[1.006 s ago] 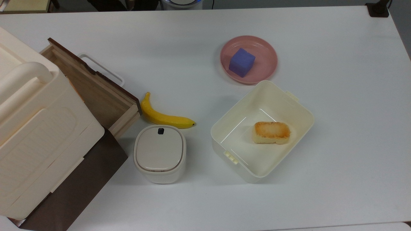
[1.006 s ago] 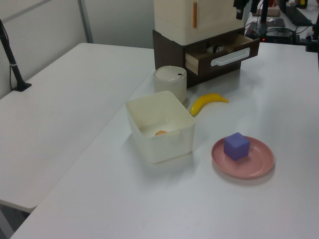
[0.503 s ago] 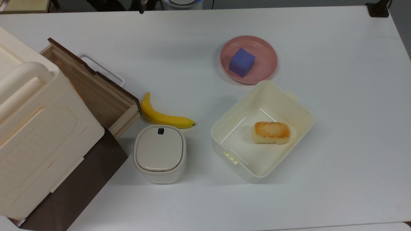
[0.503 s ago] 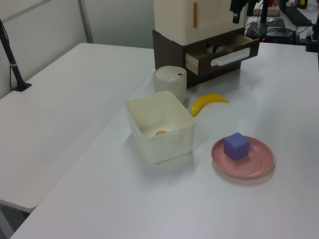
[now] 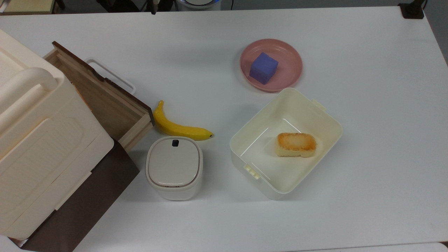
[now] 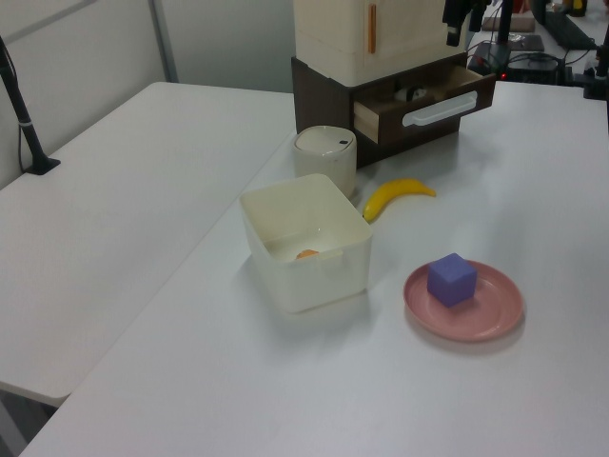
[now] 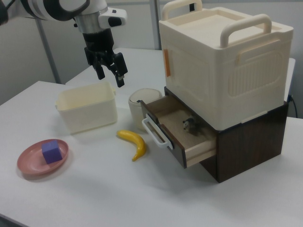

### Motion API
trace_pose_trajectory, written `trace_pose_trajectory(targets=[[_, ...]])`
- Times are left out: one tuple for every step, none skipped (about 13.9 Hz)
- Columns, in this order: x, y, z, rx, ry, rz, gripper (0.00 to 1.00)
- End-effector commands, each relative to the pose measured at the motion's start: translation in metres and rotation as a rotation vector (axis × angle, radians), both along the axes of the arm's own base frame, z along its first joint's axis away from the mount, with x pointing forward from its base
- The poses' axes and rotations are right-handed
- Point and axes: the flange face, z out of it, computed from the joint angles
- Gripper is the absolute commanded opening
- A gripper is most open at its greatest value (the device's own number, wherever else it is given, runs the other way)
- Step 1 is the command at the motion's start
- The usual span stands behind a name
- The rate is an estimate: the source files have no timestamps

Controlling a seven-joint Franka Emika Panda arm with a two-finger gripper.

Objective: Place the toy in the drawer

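the drawer (image 7: 177,130) stands pulled out of the brown cabinet (image 7: 248,137). the toy (image 7: 190,126) sits inside it, toward the back, apparently upright. the gripper (image 7: 110,75) hangs in the air above the table (image 7: 94,189), well apart from the drawer, fingers spread and holding nothing. the banana (image 7: 134,142) lies on the table just in front of the drawer handle (image 7: 155,132), in the right view.
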Motion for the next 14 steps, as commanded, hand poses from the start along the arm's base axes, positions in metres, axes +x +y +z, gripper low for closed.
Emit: trace_pose_trajectory(targets=[[-0.0029, 0.0010, -0.0006, 0.062, -0.016, -0.107, 1.00], [-0.0026, 0.0032, -0.0006, 0.059, -0.015, -0.104, 1.00], [-0.0026, 0.0022, -0.0005, 0.057, -0.017, -0.097, 1.00], [-0.0028, 0.0014, -0.0006, 0.055, -0.015, -0.077, 1.00], [-0.0042, -0.0024, -0.0006, 0.057, -0.010, -0.063, 1.00], [-0.0047, -0.0018, -0.0006, 0.064, -0.009, -0.061, 1.00], [-0.0039, 0.0008, -0.0015, 0.064, -0.007, -0.061, 1.00], [-0.0038, -0.0001, -0.0013, 0.064, -0.009, -0.064, 1.00], [-0.0043, -0.0026, -0.0013, 0.064, -0.009, -0.069, 1.00], [-0.0040, -0.0010, -0.0013, 0.064, -0.009, -0.066, 1.00], [-0.0038, -0.0010, -0.0012, 0.063, -0.010, -0.066, 1.00], [-0.0037, -0.0001, -0.0012, 0.064, -0.010, -0.066, 1.00], [-0.0037, -0.0001, -0.0012, 0.064, -0.010, -0.066, 1.00], [-0.0037, -0.0001, -0.0012, 0.064, -0.010, -0.066, 1.00]])
